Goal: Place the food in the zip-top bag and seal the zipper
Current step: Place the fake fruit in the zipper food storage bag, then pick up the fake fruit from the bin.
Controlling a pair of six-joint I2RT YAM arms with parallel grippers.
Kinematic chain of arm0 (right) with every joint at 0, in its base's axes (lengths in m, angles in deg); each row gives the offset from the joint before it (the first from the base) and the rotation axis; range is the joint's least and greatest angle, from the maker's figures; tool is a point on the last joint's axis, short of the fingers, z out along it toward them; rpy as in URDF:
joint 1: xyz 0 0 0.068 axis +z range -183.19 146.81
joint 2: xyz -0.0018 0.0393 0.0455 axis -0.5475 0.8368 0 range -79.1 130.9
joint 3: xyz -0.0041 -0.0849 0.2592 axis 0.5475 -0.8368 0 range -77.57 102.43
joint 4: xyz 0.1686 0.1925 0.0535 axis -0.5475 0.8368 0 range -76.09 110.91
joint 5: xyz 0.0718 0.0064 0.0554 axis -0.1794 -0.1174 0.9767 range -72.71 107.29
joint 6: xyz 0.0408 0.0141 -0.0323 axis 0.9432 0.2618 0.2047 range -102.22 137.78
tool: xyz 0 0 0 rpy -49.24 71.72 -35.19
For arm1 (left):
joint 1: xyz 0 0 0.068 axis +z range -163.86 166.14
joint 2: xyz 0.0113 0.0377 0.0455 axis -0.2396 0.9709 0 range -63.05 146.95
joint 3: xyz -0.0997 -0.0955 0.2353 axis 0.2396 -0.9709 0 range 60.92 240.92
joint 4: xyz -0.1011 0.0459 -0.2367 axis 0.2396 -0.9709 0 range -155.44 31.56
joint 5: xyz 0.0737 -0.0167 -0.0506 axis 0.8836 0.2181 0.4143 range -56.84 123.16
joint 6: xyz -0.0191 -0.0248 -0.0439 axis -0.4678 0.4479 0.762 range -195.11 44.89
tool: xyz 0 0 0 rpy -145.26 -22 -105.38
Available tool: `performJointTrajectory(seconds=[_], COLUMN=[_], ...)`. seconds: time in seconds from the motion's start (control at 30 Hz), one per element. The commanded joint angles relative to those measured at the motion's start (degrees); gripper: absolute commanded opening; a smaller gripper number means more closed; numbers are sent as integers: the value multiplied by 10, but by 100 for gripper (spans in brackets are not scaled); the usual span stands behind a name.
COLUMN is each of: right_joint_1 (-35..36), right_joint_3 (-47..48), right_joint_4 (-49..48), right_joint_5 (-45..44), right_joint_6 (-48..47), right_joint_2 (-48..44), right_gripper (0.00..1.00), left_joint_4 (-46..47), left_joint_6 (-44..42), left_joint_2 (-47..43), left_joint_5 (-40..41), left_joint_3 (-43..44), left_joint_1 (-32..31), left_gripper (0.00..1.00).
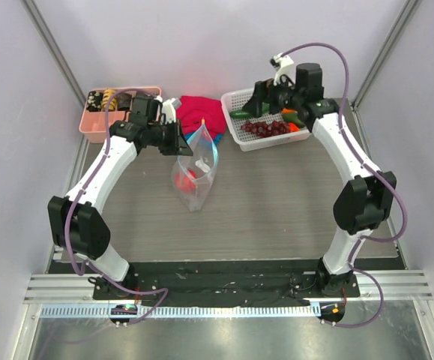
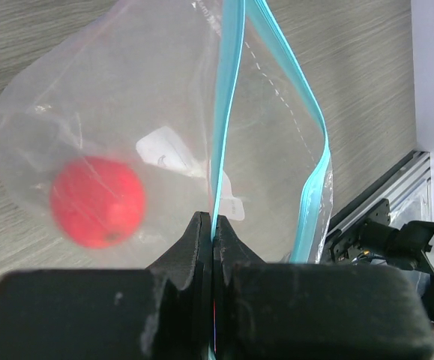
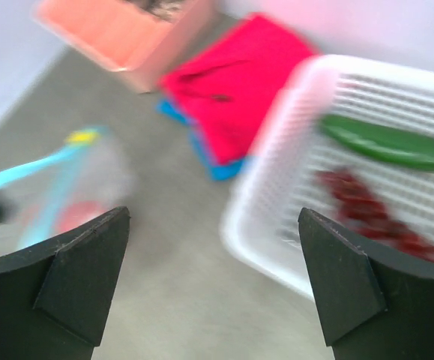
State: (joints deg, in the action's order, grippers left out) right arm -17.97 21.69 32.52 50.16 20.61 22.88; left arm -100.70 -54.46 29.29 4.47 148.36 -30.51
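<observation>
**Smear, crop and cover**

The right wrist view is smeared: the white plastic mesh basket runs off the right edge, the dark red grape bunch is a streak, and the pink divided plastic tray is cut by the top edge. At the left the clear soft plastic zip-top bag is a haze, the round red toy tomato inside it only a smear. In the left wrist view the thin blue zipper strip vanishes between the closed jaws of the left gripper. From above, the right gripper covers part of the basket; the tray's contents are too small to identify.
</observation>
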Motion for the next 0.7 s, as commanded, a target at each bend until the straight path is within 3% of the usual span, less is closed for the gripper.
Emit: performJointTrajectory(seconds=[0.0, 0.27, 0.67], right_joint_1=[-32, -46, -44], right_joint_3=[68, 187, 282], right_joint_4=[93, 156, 200], right_joint_5=[-109, -208, -240], right_joint_6=[-125, -350, -455], right_joint_2=[71, 233, 368], right_gripper=[99, 100, 97], left_joint_4=[29, 31, 30], left_joint_6=[-9, -12, -19], left_joint_2=[-14, -21, -16], left_joint_5=[-17, -15, -7], left_joint_3=[-1, -22, -34], left_joint_1=[2, 2, 2], left_gripper=[0, 0, 0])
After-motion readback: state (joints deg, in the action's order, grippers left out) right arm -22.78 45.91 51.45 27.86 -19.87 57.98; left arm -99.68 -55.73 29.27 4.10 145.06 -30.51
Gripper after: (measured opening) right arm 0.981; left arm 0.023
